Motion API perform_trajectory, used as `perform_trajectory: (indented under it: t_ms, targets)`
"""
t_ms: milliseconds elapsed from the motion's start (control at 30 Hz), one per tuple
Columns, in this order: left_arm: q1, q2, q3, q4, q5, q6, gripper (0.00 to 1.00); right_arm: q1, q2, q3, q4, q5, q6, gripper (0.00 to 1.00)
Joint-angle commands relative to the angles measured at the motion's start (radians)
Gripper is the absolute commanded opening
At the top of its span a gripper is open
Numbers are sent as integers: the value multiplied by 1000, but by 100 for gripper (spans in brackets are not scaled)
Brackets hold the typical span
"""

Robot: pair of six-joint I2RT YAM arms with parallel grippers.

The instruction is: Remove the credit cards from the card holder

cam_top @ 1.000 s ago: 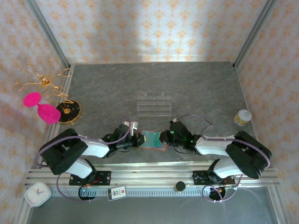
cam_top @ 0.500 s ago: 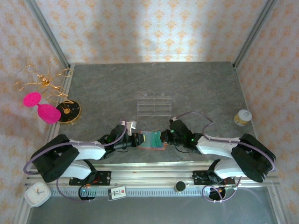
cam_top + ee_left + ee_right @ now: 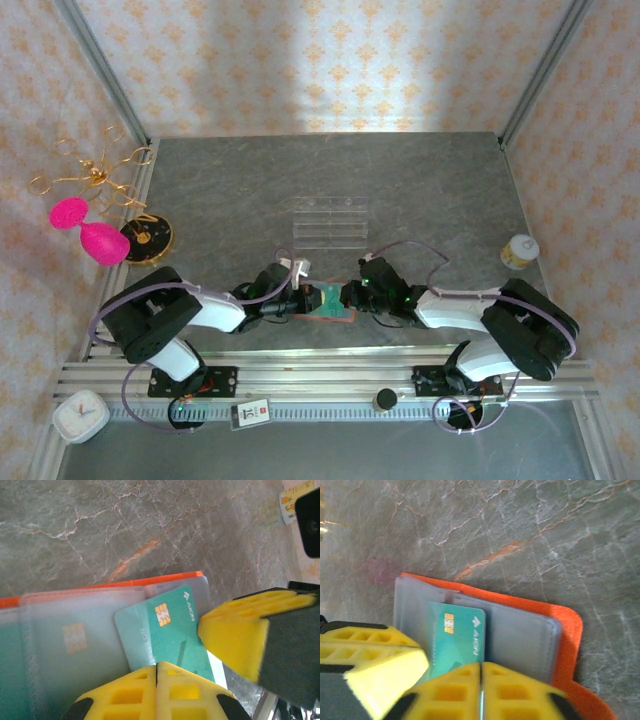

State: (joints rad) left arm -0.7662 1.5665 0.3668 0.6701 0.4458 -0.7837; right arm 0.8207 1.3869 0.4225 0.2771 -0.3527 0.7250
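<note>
Orange-red card holder [image 3: 336, 316]: lies open on the grey stone table [image 3: 420, 190], near its front edge. The left claw [image 3: 303, 300] and right claw [image 3: 352, 296] are both down at it from either side. A clear acrylic rack [image 3: 328, 222] stands well apart behind.

Left wrist view: the left claw's yellow pads are pressed together, with a bare seam between them, and sit over the near end of the teal-green card [image 3: 165, 625]. The card is skewed, chip exposed, partly out of its frosted sleeve. One right-claw finger touches its right edge. A second teal card [image 3: 75, 640] lies fully sleeved beside it.

Right wrist view: the right claw's pads also meet at a thin seam over the same card's near end. Whether either claw pinches the card or merely presses on it cannot be told.

Step, as judged: working the first card free, extraction unfinished. The next move calls for drawing the card clear along the sleeve's opening while the holder is kept pinned.
</note>
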Motion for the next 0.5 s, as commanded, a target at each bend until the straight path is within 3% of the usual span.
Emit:
perform_trajectory:
  t_ms: [0, 100, 267, 467]
  targets:
    - [-4, 27, 9, -47, 4, 12, 0, -9, 4, -14, 50, -18, -1, 27]
    - [-3, 30, 4, -50, 4, 12, 0, -11, 15, -16, 72, -40, 6, 34]
    - [-5, 37, 13, -64, 2, 18, 0, -11, 50, -9, 110, -74, 18, 33]
    - [-4, 38, 17, -68, 3, 19, 0, -11, 69, -5, 101, -68, 18, 18]
